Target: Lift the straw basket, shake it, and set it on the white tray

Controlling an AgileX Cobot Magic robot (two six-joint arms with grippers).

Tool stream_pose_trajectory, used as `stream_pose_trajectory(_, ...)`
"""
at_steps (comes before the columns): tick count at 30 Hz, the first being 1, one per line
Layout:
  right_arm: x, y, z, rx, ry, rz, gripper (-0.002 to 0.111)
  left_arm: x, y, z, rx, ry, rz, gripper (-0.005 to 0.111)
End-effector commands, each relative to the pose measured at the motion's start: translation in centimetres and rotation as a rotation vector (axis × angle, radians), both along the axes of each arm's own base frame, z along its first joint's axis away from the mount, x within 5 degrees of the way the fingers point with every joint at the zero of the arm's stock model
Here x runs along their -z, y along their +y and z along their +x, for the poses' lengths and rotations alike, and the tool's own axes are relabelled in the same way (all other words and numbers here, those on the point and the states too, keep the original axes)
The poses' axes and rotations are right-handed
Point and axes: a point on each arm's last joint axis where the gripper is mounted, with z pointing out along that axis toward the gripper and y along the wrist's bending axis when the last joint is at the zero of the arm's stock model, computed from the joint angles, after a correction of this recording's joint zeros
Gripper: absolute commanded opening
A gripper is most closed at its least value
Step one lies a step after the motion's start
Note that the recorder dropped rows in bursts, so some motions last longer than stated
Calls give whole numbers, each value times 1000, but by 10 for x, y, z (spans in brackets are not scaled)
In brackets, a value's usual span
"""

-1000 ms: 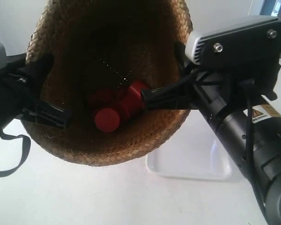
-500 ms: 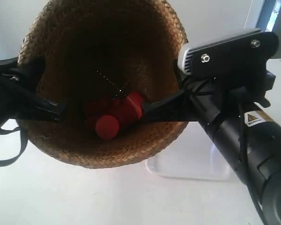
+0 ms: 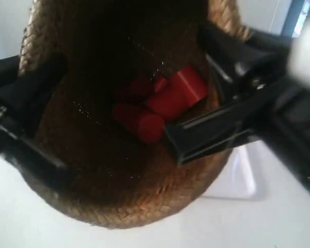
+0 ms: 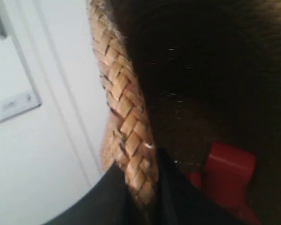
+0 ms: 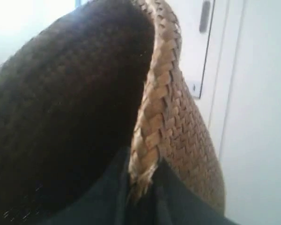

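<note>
So the straw basket (image 3: 119, 206) is up off the bench (image 3: 20, 222), with the white tray (image 3: 243, 181) peeking out below it. Left jaws and right jaws each pinch its rim, on opposite sides. Red pieces (image 3: 160, 103) sit inside, blocks maybe, it's blurry.

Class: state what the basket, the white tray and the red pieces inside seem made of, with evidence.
Straw basket: woven straw, matt; braided tan strands on rim.
White tray: probably plastic; smooth glossy surface.
Red pieces: perhaps plastic; uniform smooth colour, blurred.
</note>
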Motion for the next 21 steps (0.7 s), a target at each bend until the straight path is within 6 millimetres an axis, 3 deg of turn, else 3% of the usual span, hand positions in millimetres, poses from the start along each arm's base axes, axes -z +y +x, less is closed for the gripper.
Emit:
stream_pose_trajectory(1,23,11,35,113,-65,-109,0,13,-4,18,-77,12,101,0)
stream_pose_trajectory(3,29,4,77,249,-9,-102,0,19,10,54,-253,45,66,0)
stream_pose_trajectory(4,30,2,86,260,36,-108,0,19,17,63,-312,64,39,0)
stream_pose_trajectory(6,28,6,82,181,102,-94,0,22,18,60,-265,138,35,0)
stream_pose_trajectory(10,15,-5,67,136,109,-58,0,15,20,50,-200,140,-12,0)
stream_pose_trajectory(18,24,-14,69,226,169,-142,0,14,24,51,-242,146,-25,0)
stream_pose_trajectory(21,27,-21,75,277,205,-207,0,8,27,63,-261,230,-68,0)
